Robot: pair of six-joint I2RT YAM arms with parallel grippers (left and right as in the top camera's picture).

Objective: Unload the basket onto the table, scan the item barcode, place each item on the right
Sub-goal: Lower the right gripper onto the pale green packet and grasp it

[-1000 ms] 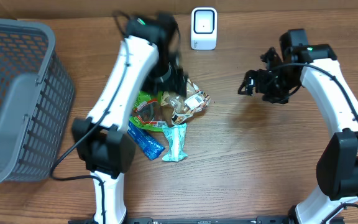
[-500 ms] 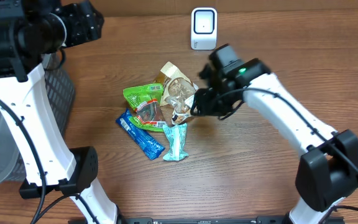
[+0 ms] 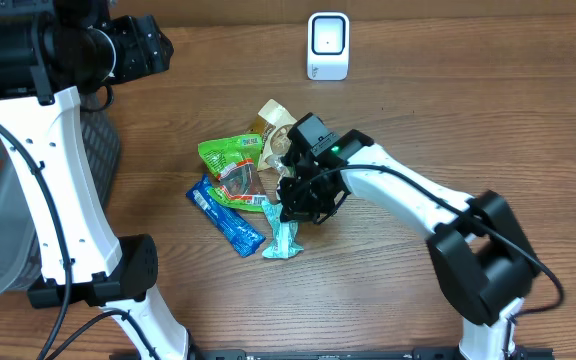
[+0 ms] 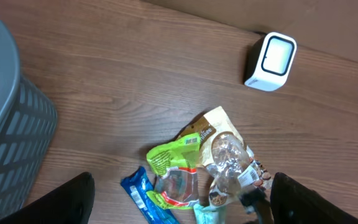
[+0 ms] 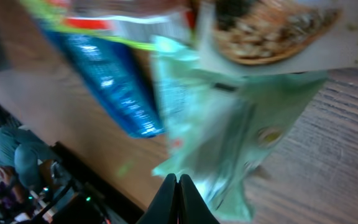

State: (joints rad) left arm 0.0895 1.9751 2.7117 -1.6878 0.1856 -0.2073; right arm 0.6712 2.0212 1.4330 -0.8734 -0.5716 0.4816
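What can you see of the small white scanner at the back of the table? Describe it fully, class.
The scanner is a small white box with rounded corners, plastic by its look. Its face carries a dark rounded frame around a pale window. It stands on the wooden table near the far edge. Only the table touches it; the pile of packets lies well apart from it, towards the middle.
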